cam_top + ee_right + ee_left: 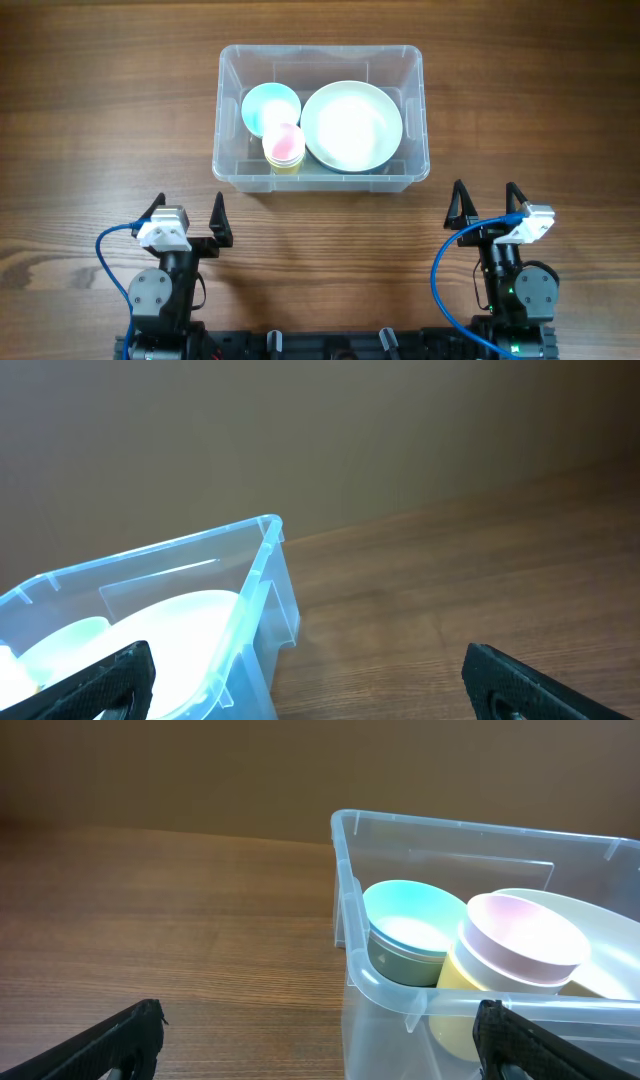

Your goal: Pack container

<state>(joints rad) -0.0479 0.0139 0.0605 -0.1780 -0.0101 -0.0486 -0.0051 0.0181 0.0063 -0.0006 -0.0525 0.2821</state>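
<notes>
Nearest us, at 7 o'clock on the table (90, 130), our left gripper (188, 208) hangs with its jaws spread wide and nothing between them. At 5 o'clock our right gripper (485, 198) is the same: jaws wide, empty. Both stand well apart from the container (320, 49), each pointing toward it.

Farther out, at 12 o'clock, the container sits square on the wood, upright and with no lid on it. Inside, at its 7 o'clock, against the near wall, we see a pink cup (285, 139) nested in a yellow cup (455, 988). At 10 o'clock is a teal bowl (268, 104); from the left wrist view it seems to sit in a second, grey-green one, though we cannot be sure. The right half, around 3 o'clock, is filled by a large white bowl (352, 125), tilted against the wall.

We judge the packing largely or wholly done: every dish we can see is inside the bin, and we spot nothing loose on the wood around it. No lid shows in any view, so we cannot tell whether closing is part of what remains.
</notes>
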